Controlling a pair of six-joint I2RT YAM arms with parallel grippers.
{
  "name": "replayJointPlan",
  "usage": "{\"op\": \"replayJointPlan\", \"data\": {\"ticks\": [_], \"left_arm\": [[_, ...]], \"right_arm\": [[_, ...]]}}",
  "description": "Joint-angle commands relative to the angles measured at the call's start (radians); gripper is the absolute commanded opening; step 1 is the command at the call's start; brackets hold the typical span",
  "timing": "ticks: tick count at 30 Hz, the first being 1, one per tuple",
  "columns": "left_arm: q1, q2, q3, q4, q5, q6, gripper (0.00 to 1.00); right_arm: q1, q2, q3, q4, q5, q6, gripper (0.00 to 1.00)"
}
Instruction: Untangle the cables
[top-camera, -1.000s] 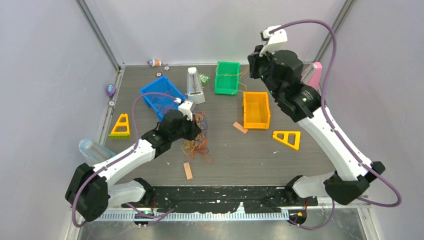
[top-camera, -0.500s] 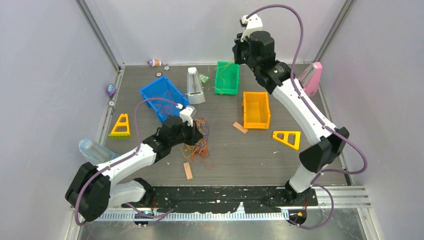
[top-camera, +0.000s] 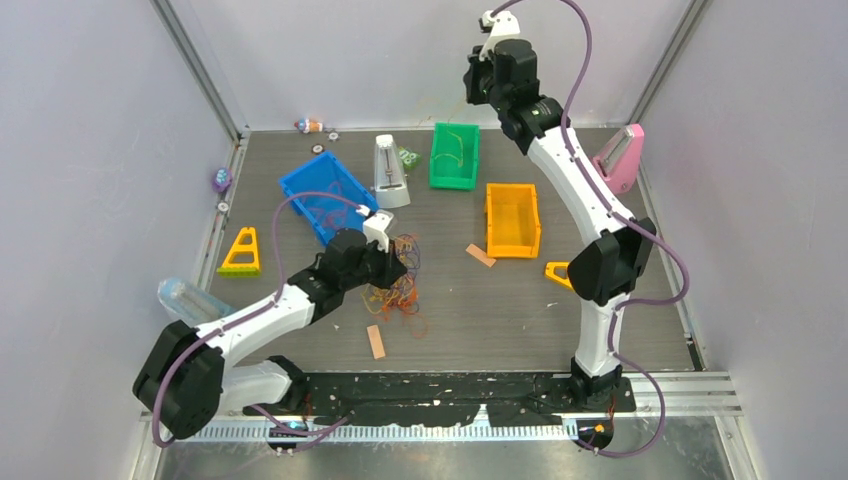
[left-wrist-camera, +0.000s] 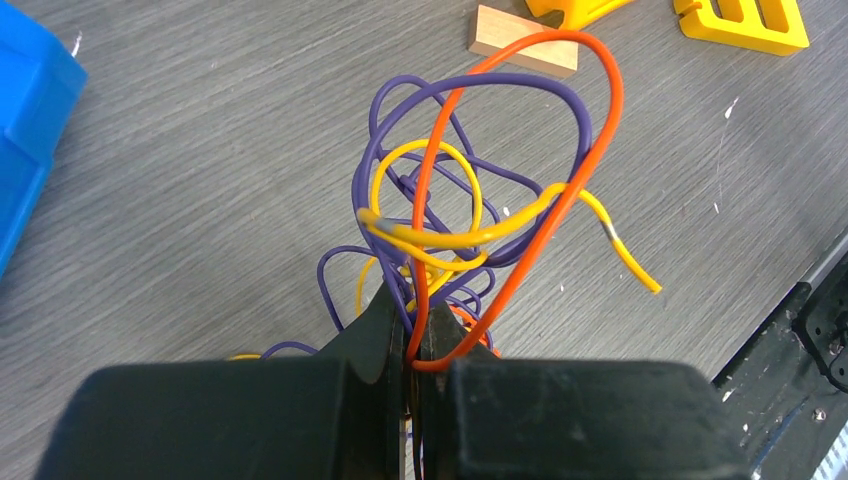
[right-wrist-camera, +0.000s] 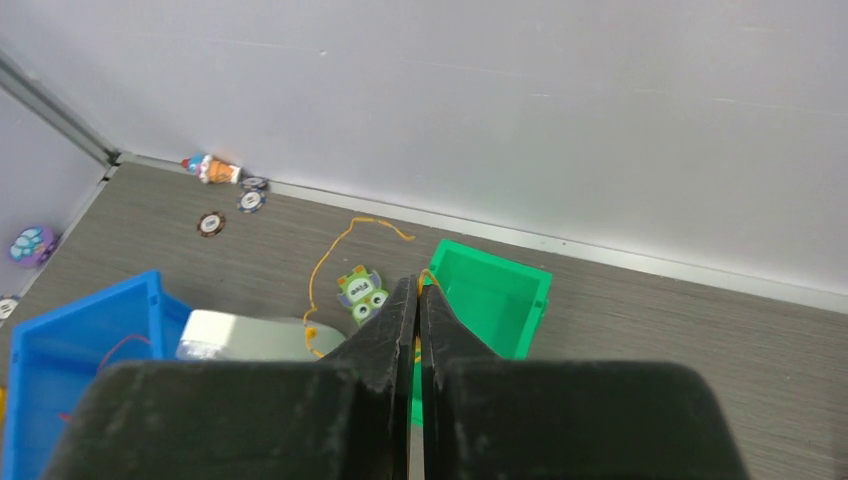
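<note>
The cables (top-camera: 398, 283) lie in a loose orange, yellow and purple tangle near the middle of the counter (top-camera: 480, 310), slightly toward its left edge. The left gripper (left-wrist-camera: 413, 315) has its fingers pinched on orange and purple strands there. The right gripper (right-wrist-camera: 419, 292), its fingers pressed on a thin yellow strand (right-wrist-camera: 353, 221), hangs high over the green bin (top-camera: 437, 165) by the far edge. The boards are dark grey, with pale walls (top-camera: 380, 60) on three sides; bare wood runs toward the near right corner
</note>
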Motion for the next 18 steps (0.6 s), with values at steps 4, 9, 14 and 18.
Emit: {"op": "replayJointPlan", "data": {"ticks": [4, 9, 14, 18], "left_arm": [[-0.002, 0.023, 0.066, 0.020, -0.007, 0.041, 0.00], [-0.003, 0.027, 0.068, 0.018, -0.015, 0.042, 0.00], [-0.002, 0.026, 0.069, 0.008, -0.022, 0.042, 0.00], [-0.003, 0.022, 0.069, 0.002, -0.025, 0.042, 0.00]], "right_arm": [[-0.051, 0.070, 0.029, 0.099, -0.022, 0.007, 0.05], [-0.075, 0.114, -0.022, 0.107, -0.005, 0.016, 0.05], [-0.081, 0.079, -0.185, 0.174, 0.013, 0.013, 0.05], [-0.082, 0.076, -0.252, 0.194, 0.026, 0.002, 0.05]]}}
